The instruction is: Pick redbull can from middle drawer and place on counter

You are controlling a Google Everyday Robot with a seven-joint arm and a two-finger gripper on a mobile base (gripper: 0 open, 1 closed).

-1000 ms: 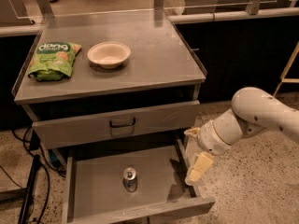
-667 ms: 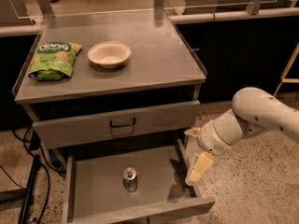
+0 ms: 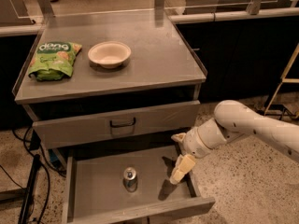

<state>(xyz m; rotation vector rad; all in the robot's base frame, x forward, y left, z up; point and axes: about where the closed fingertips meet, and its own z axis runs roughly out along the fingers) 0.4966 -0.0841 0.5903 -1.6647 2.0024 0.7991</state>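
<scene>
The redbull can (image 3: 130, 178) stands upright on the floor of the open middle drawer (image 3: 93, 190), near its centre, silver top showing. My gripper (image 3: 181, 169) hangs over the drawer's right side, to the right of the can and apart from it, its cream fingers pointing down. The white arm reaches in from the right. The counter (image 3: 154, 55) is the grey steel top of the cabinet above.
A green chip bag (image 3: 52, 58) and a white bowl (image 3: 109, 53) lie on the counter's left half. The upper drawer (image 3: 117, 124) with a black handle is closed above the middle drawer. Black cables (image 3: 28, 171) run along the floor at left.
</scene>
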